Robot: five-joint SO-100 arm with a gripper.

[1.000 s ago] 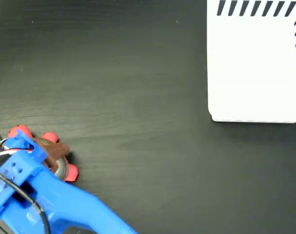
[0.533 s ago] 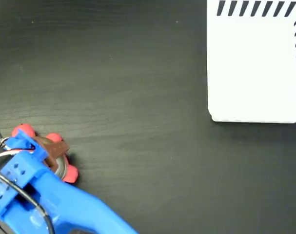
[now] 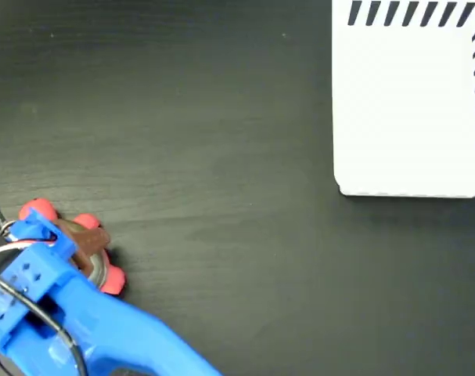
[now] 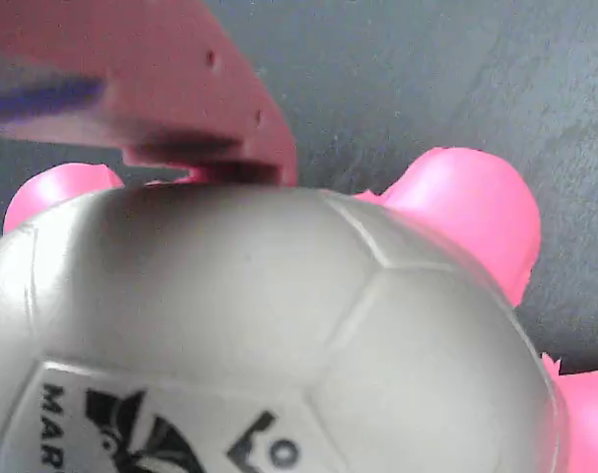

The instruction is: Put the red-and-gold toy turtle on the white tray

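Observation:
The red-and-gold toy turtle [image 3: 106, 274] lies on the dark table at the lower left of the fixed view, its coral head and feet poking out from under my blue arm. My gripper [image 3: 74, 249] sits over its shell, and a brown finger [image 3: 87, 237] lies across the top. In the wrist view the shiny shell [image 4: 279, 325] with its black printed mark fills the frame. One finger [image 4: 180, 89] presses on its upper edge; the other finger is hidden. The gripper looks shut on the turtle. The white tray [image 3: 409, 110] lies at the upper right, far from the turtle.
A wide stretch of bare dark wood-grain table [image 3: 221, 157] separates the turtle from the tray. The tray has dark diagonal stripes along its top and right edges. My blue arm [image 3: 120, 337] enters from the bottom left corner.
The turtle's head and the gripper shifted slightly right and up between one second and half a second ago. Since then nothing has visibly moved.

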